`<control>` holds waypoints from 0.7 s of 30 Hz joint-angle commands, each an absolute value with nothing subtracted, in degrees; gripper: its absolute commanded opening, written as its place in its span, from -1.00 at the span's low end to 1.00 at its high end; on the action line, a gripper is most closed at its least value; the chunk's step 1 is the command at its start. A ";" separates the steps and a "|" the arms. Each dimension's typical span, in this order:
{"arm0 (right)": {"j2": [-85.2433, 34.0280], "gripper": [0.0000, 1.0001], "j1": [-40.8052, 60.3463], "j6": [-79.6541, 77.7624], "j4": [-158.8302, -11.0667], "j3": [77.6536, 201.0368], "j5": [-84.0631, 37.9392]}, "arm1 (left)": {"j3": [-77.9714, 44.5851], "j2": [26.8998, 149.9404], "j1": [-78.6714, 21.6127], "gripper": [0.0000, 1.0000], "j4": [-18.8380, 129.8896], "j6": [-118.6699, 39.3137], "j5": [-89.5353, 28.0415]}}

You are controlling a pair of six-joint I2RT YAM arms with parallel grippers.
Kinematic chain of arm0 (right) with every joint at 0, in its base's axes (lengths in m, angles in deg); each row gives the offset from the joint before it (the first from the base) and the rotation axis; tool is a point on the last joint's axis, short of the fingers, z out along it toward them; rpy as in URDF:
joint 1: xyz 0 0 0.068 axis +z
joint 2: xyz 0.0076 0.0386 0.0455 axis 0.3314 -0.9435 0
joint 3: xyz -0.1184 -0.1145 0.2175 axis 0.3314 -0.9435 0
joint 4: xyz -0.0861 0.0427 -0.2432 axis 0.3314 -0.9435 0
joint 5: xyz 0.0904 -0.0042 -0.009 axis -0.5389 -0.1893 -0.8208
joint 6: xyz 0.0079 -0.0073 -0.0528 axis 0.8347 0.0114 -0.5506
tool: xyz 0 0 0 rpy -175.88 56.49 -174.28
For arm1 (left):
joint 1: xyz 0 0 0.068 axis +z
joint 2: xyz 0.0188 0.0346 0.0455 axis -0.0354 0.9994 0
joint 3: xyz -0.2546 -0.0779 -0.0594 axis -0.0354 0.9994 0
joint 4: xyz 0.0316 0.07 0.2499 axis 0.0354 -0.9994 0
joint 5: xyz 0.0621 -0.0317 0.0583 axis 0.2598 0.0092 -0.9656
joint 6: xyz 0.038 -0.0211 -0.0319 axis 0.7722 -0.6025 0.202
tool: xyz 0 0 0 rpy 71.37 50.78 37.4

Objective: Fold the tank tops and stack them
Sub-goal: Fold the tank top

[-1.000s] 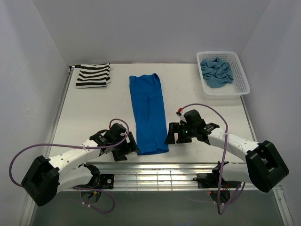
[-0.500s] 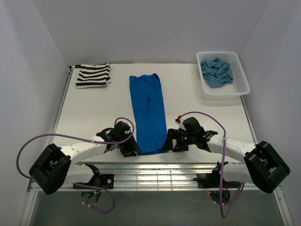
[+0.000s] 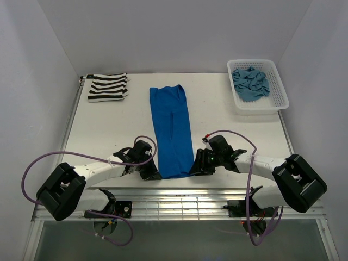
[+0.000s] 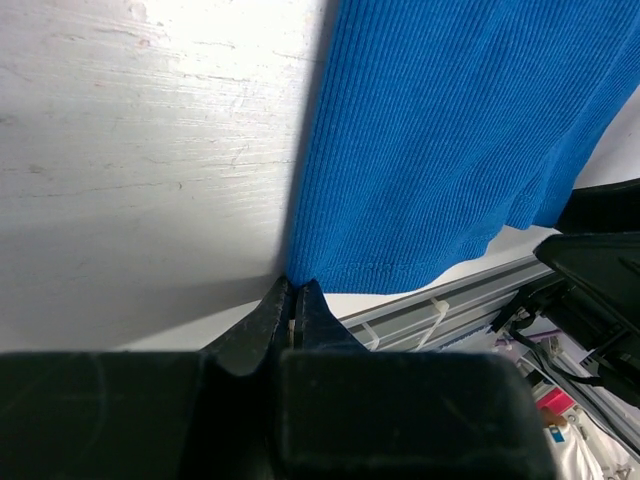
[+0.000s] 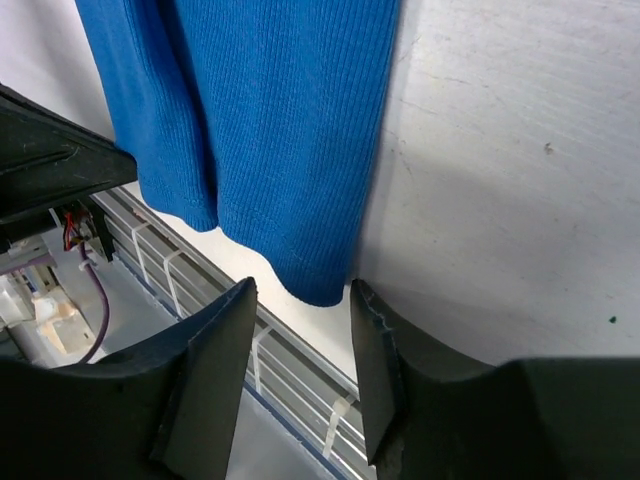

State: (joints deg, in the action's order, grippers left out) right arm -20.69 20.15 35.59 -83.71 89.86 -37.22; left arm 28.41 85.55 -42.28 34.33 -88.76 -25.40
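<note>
The royal blue tank top (image 3: pixel 171 128) lies flat as a long strip down the middle of the table. At its near left corner my left gripper (image 3: pixel 151 173) has its jaws pressed together, pinching the cloth's edge (image 4: pixel 400 200) at the fingertips (image 4: pixel 297 288). My right gripper (image 3: pixel 194 166) is at the near right corner, open, with the hem (image 5: pixel 300 240) lying between its two fingers (image 5: pixel 300 290) and not clamped. The striped tank top (image 3: pixel 107 87) sits folded at the far left. The teal tank top (image 3: pixel 250 82) is crumpled in the basket.
The white lattice basket (image 3: pixel 261 106) stands at the far right corner. A slatted metal rail (image 3: pixel 179 200) runs along the table's near edge just on the near side of both grippers. White walls close in the left, right and back sides.
Both arms slid inward to the blue top's near corners. The left jaws went from wide open to shut on the corner; the right jaws have narrowed around the other corner.
</note>
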 commanded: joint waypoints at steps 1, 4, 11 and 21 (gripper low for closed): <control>-23.53 -0.06 20.37 35.22 -86.20 89.55 -35.20 | 28.67 86.14 -42.46 -1.00 33.82 -87.78 -25.91; -24.15 -0.37 20.37 35.13 -85.85 88.68 -35.20 | 29.28 84.31 -42.37 -1.00 33.21 -88.21 -26.17; -20.12 -0.85 20.98 35.04 -85.06 85.33 -36.77 | 30.69 76.92 -42.46 -1.00 30.48 -87.69 -26.62; -15.72 -0.85 25.03 36.54 -86.19 86.47 -36.52 | 30.34 73.75 -42.64 -1.00 26.71 -88.39 -23.62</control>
